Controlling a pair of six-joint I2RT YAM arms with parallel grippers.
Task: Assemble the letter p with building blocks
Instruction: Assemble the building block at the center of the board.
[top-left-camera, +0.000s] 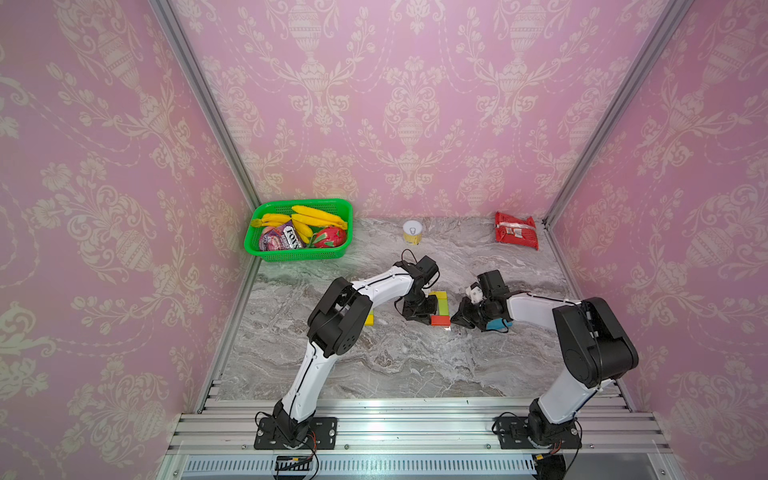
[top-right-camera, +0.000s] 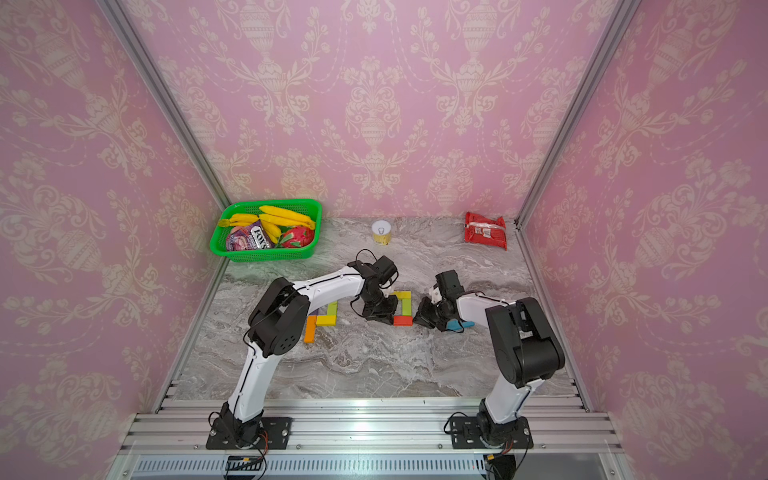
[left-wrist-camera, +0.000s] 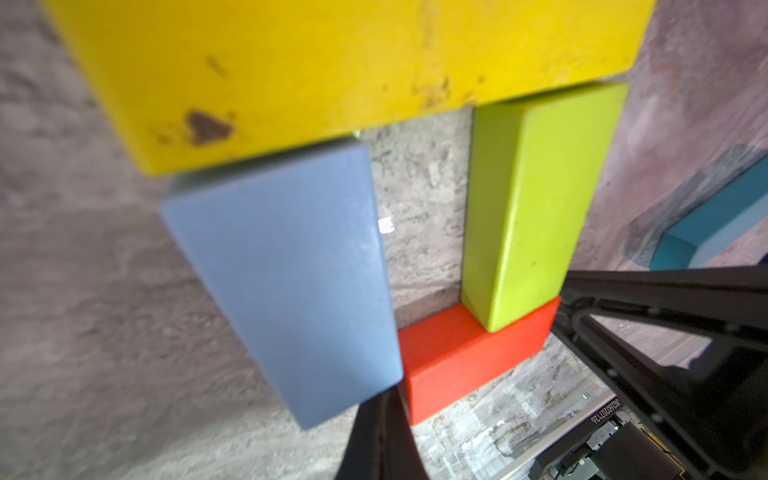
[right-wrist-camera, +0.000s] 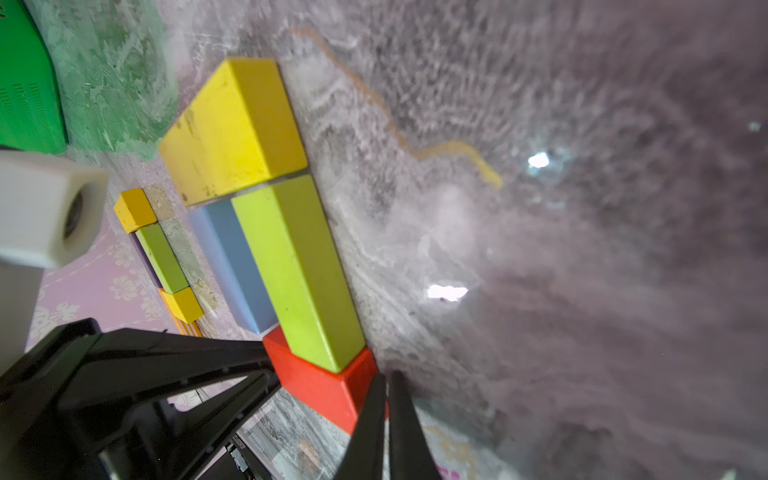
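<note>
1. A green basket (top-left-camera: 299, 254) sat at the marble table's (top-left-camera: 395, 365) 10 o'clock corner. It held bananas (top-left-camera: 318, 216), a Fox's sweet packet (top-left-camera: 286, 240) and a red dragon fruit (top-left-camera: 330, 237).
2. At 9 o'clock from the table's middle, partly hidden by the left arm (top-right-camera: 328, 286), lay a side group of building blocks. An orange bar (top-right-camera: 309, 330), a yellow bar (top-right-camera: 326, 320) and a lime green bar (top-right-camera: 331, 308) touched one another, with a sliver of a purple bar (top-right-camera: 314, 311) beside them.
3. A yellow tin can (top-left-camera: 412, 232) stood at 12 o'clock, near the back wall.
4. The left gripper (left-wrist-camera: 380, 415) had its fingers pressed together, holding nothing. Its tip was at the corner where the light blue bar (left-wrist-camera: 286, 282) met the red bar (left-wrist-camera: 469, 357).
5. The central group lay near the table's middle. A chipped yellow bar (left-wrist-camera: 332, 62) was at 12 o'clock, the light blue bar at 9, a bright lime bar (left-wrist-camera: 532, 208) at 3 and the red bar at 6. Bare table showed inside.
6. The right gripper (right-wrist-camera: 386, 399) was also closed and empty, its tip against the red bar's 3 o'clock end.
7. A teal bar (top-left-camera: 498, 325) lay under the right arm (top-left-camera: 536, 309), at 3 o'clock from the red bar and apart from it.
8. A red snack packet (top-left-camera: 516, 230) lay at the 2 o'clock corner.
</note>
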